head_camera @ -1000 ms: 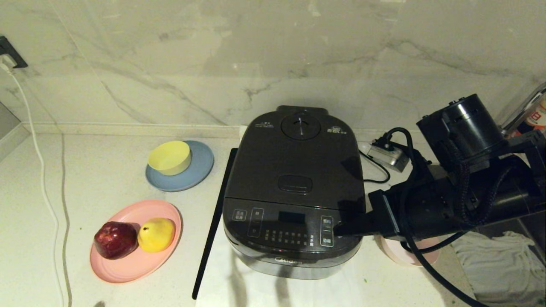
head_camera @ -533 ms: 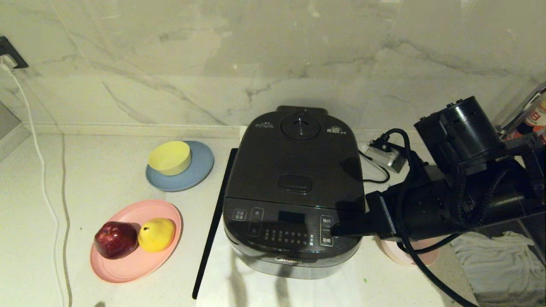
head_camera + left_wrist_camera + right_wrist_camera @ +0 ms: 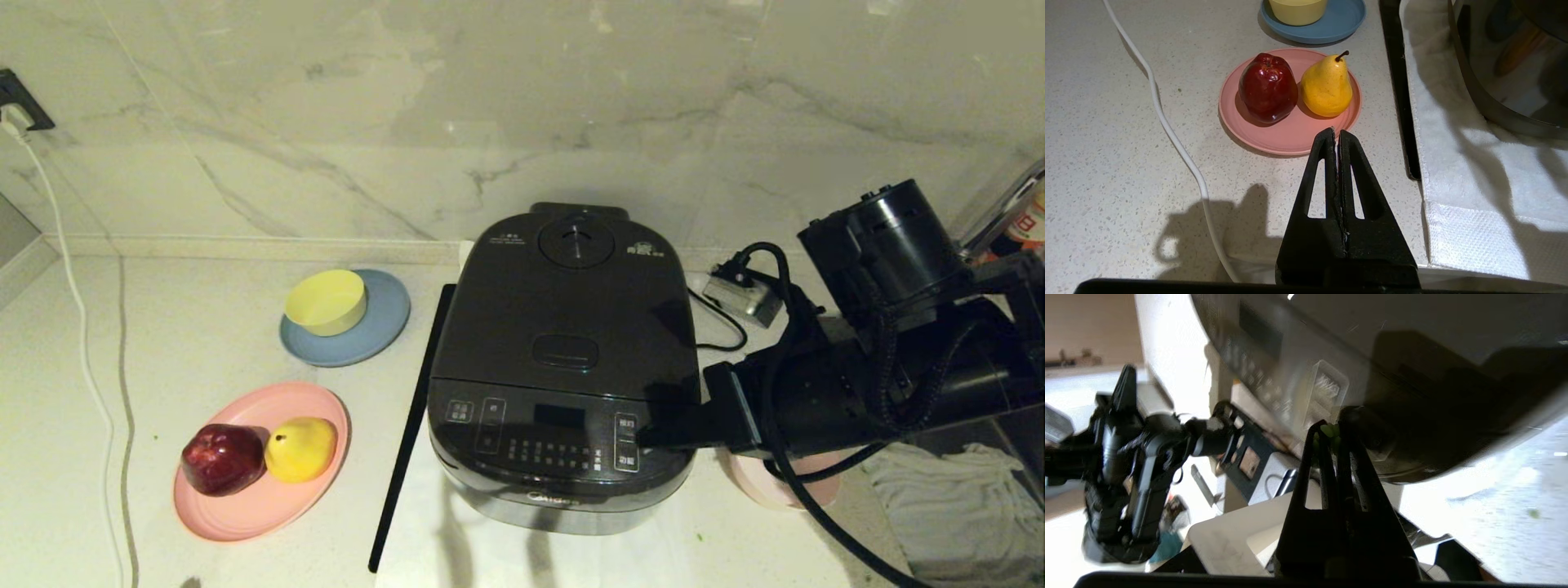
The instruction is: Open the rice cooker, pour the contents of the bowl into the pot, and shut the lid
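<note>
The dark rice cooker (image 3: 563, 367) stands at the middle of the counter with its lid (image 3: 571, 302) down, so the pot is hidden. My right gripper (image 3: 643, 437) is shut, its tips over the right end of the front button panel. In the right wrist view the right gripper (image 3: 1331, 430) has a few green bits stuck between its tips, close against the cooker (image 3: 1412, 355). The pale pink bowl (image 3: 820, 487) sits on the counter right of the cooker, mostly covered by my right arm; its inside is hidden. My left gripper (image 3: 1336, 132) hangs shut and empty over the counter.
A pink plate (image 3: 245, 506) with a red apple (image 3: 220, 459) and a yellow pear (image 3: 300, 449) lies at the front left. Behind it a yellow bowl (image 3: 325, 302) stands on a blue plate (image 3: 384, 322). A white cable (image 3: 82, 343) runs down the left. A grey cloth lies beside my right arm.
My right arm has swayed slightly left and back, staying over the cooker's front right corner. The lid stays down.
</note>
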Robot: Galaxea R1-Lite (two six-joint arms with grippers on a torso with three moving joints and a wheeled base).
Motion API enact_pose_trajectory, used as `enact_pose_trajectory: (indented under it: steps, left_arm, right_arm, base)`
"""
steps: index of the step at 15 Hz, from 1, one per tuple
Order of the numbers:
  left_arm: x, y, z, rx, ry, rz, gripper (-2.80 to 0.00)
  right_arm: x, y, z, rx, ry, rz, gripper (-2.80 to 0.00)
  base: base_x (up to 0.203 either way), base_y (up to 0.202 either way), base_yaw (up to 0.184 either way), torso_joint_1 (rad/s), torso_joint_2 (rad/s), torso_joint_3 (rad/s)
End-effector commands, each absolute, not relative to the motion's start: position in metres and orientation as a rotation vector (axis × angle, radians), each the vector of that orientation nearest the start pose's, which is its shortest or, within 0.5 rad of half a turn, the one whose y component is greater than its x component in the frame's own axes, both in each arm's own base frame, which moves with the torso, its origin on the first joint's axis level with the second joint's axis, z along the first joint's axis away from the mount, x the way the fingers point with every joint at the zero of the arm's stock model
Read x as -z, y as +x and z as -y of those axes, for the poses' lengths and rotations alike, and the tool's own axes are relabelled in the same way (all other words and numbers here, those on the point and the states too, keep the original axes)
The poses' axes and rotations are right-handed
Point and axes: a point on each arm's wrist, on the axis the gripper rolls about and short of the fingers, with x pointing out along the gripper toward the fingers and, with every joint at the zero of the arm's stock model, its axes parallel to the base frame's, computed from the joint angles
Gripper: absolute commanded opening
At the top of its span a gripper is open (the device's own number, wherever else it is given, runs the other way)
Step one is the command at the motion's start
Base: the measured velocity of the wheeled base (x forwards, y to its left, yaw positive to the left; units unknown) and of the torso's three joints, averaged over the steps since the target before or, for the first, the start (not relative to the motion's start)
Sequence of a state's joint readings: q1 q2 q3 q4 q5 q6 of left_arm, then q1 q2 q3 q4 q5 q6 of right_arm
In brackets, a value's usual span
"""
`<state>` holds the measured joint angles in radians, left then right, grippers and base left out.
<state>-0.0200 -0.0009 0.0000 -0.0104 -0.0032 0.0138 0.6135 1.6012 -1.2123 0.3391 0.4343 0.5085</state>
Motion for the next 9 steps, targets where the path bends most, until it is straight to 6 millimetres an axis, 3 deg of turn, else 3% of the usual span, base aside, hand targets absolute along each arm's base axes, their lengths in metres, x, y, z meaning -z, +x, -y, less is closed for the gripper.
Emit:
enact_pose_trajectory:
  steps: [1, 9]
  left_arm:
    - [-0.074, -0.022, 0.0, 0.023, 0.014, 0.005, -2.8]
    - [-0.074, -0.022, 0.0, 0.023, 0.014, 0.005, -2.8]
  right_arm:
    - [-0.257, 0.212, -0.156, -0.799, 0.414, -0.921, -2.8]
    - [-0.302, 0.19, -0.124, -0.797, 0.483, -0.728, -2.8]
  base:
    - [0.0, 0.0, 0.0, 0.0, 0.0, 0.0]
    - [0.0, 0.0, 0.0, 0.0, 0.0, 0.0]
